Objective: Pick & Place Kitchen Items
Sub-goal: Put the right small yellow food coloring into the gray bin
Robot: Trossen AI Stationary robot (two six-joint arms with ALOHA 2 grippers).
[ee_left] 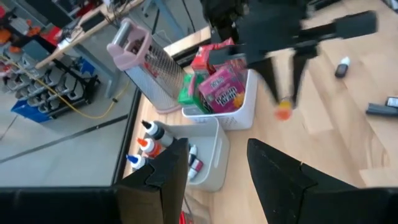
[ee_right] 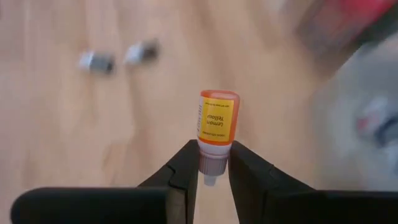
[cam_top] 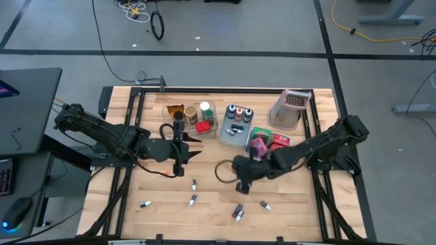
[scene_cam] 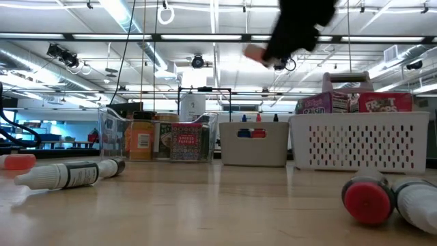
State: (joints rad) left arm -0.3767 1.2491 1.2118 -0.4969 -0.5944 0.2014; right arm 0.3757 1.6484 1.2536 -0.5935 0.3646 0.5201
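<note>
The wooden table [cam_top: 122, 194] stands on a grey floor, and a dark frame runs along its edges.

The right gripper [ee_right: 214, 171] pinches a small bottle [ee_right: 216, 134] by its white neck. The bottle has an orange body and a yellow label. In the high view this gripper [cam_top: 243, 178] hangs just in front of the white basket [cam_top: 253, 133], above the bare wood. In the low view the bottle [scene_cam: 254, 53] is high above the table surface.

The left gripper [ee_left: 217, 165] has its fingers spread and nothing is between them. In the high view it [cam_top: 178, 162] is to the left of the white basket, just in front of the clear bin [cam_top: 212, 117].

The white basket holds pink, red and green boxes [ee_left: 221, 87]. A grey bin [cam_top: 221, 133] with small bottles touches its left side, and a pink grater [cam_top: 287, 109] stands just behind it.

The front half of the table is mostly free wood. Several small bottles [cam_top: 193, 199] lie there, two of them side by side. In the low view one bottle with a red cap [scene_cam: 369, 199] lies close to the camera, and another [scene_cam: 68, 174] lies farther left.
</note>
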